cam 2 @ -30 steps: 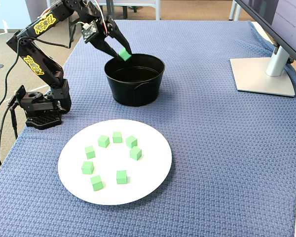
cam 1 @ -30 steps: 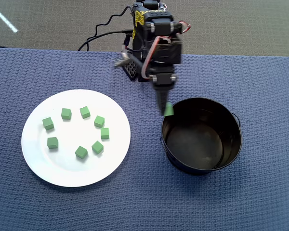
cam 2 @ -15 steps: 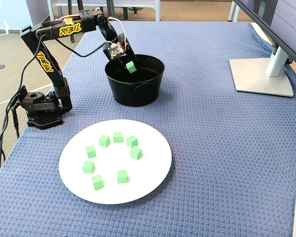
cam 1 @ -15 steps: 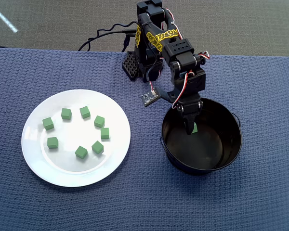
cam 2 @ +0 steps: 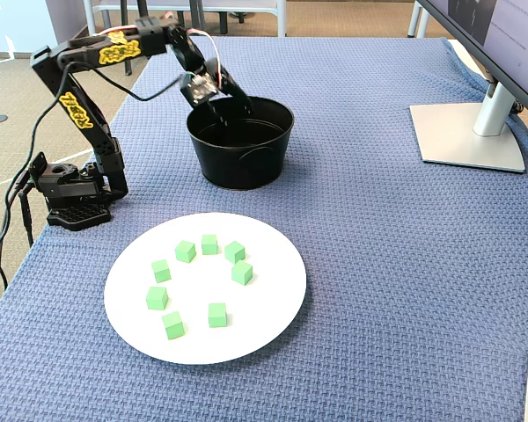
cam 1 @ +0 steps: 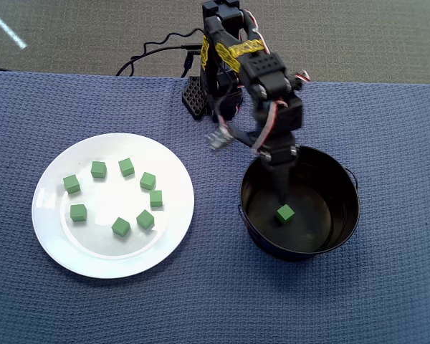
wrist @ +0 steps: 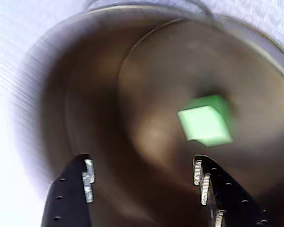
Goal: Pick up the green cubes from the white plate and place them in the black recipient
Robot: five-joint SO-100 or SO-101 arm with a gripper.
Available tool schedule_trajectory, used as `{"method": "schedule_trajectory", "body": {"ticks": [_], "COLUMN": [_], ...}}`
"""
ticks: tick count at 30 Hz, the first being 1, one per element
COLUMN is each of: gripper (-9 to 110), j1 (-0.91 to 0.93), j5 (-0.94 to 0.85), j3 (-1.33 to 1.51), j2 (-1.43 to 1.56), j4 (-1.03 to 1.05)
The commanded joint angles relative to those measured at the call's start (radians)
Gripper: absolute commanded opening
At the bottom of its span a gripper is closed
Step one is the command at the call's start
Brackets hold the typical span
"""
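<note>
Partly open and empty, the claw (wrist: 144, 182) hangs over the black pot (cam 1: 344, 215), where one green cube (cam 1: 285, 213) lies loose on the bottom. Beside the pot, eight green cubes (cam 1: 120, 226) sit in a ring on the white plate (cam 1: 93, 261).

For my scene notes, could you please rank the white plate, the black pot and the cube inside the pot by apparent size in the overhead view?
1. White plate, largest.
2. Black pot, clearly narrower.
3. Green cube, by far the smallest, lying on the pot's floor.
</note>
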Motion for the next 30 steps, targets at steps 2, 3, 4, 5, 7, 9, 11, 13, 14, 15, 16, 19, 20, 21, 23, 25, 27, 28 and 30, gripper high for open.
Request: {"method": "schedule_trajectory", "body": {"ticks": [2,3,4,5,7,9,11,13,14,15,16,19,20,21,23,25,27,28,30], "gripper": [19,18,17,16,15,14,14,14,14,15,15,15,15,15,15,15,15,14,13], "j1": [0.202,0.256,0.308,0.362,0.466,0.575,0.681,0.779,0.824,0.862,0.897,0.971,0.989,1.006,1.026,1.032,1.028,1.023,1.017], "j5": [-0.028,-0.028,-0.021,-0.002,0.021,0.038,0.040,0.048,0.058,0.071,0.086,0.104,0.107,0.109,0.100,0.075,0.028,0.005,-0.032], "j3": [-0.262,-0.318,-0.365,-0.405,-0.436,-0.422,-0.422,-0.431,-0.442,-0.456,-0.480,-0.558,-0.583,-0.606,-0.637,-0.646,-0.649,-0.653,-0.658], "j2": [0.061,0.040,0.017,-0.006,-0.046,-0.081,-0.140,-0.215,-0.258,-0.301,-0.347,-0.466,-0.502,-0.537,-0.604,-0.657,-0.692,-0.704,-0.724], "j4": [0.123,0.152,0.178,0.198,0.212,0.184,0.166,0.140,0.123,0.107,0.098,0.097,0.098,0.103,0.103,0.087,0.080,0.081,0.086]}}
